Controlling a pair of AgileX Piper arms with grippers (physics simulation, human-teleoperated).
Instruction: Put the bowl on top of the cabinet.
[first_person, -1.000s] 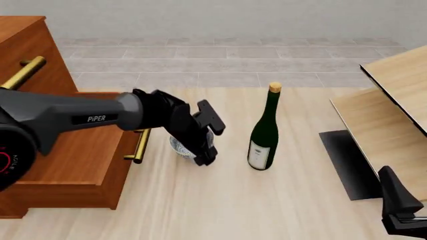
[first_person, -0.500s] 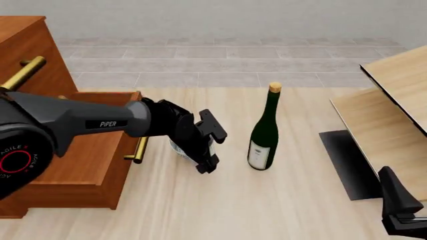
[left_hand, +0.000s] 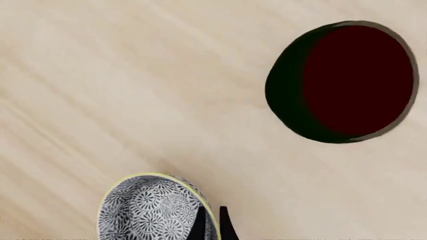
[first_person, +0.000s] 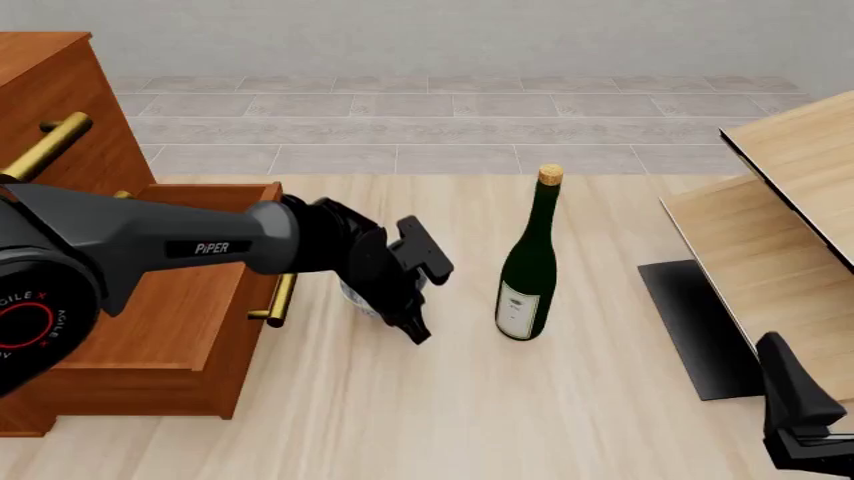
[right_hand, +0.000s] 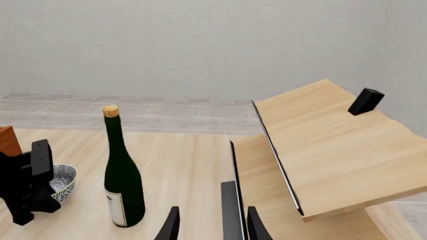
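Bowl standing upright on the table, just left of the wine bottle and just right of the cabinet, mostly hidden in the front view behind the left gripper. Speckled grey-white pattern and pale rim clear in the left wrist view, where 2 dark fingertips straddle the rim on 1 side, nearly pressed together on the bowl wall. Bowl resting on the wood, not on the cabinet top. Dark round underside of the bottle well apart from the bowl in that same view. Cabinet at the left edge, reddish-brown, 1 drawer pulled out toward the bottle, brass bar handles beside the bowl. Bottle upright, green, cork-topped, white label. Right gripper low and far right of the bottle, near the pale wooden furniture, fingers spread apart and holding nothing. Bowl also visible past the bottle in the right wrist view, left gripper touching it.
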